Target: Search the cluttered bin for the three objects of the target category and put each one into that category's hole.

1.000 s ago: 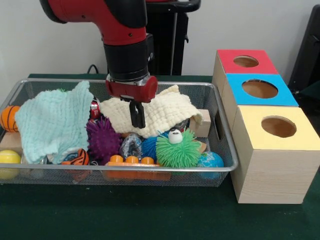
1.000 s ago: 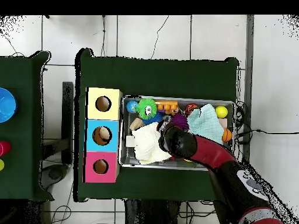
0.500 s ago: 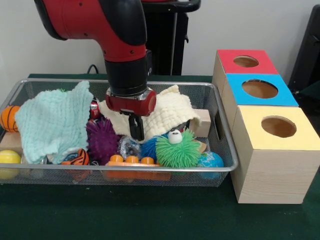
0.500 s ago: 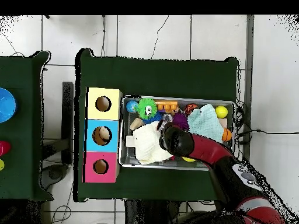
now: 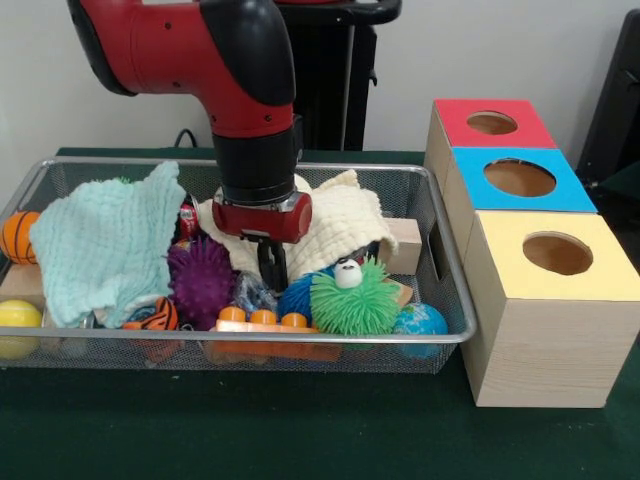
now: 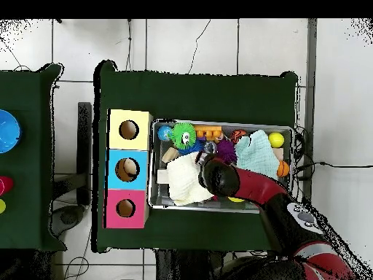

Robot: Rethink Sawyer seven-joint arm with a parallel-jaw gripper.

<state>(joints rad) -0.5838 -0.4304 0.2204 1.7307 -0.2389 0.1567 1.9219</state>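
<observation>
Spiky balls seem to be what the search is aimed at, though the target category is not stated. The purple spiky ball (image 5: 203,280) lies in the wire bin (image 5: 440,250) just left of the gripper (image 5: 271,268). The green spiky ball with eyes (image 5: 352,295) lies just right of it, and a blue one (image 5: 297,295) sits between them, partly hidden. The gripper is low among the toys, in front of the cream cloth (image 5: 335,225). Its fingers look close together, like one dark blade, and I cannot tell if they hold anything.

In my judgement the step in hand is to drag the cream cloth aside with shut fingers. To do it well, the arm should come straight down, press on the cream cloth, keep clear of the mint cloth (image 5: 105,245), and keep the fingers shut while pulling. A soft cloth can slip sideways, so a slow, steady pull is better. The three boxes with holes, red (image 5: 492,122), blue (image 5: 520,178) and yellow (image 5: 557,253), stand beside the bin.
</observation>
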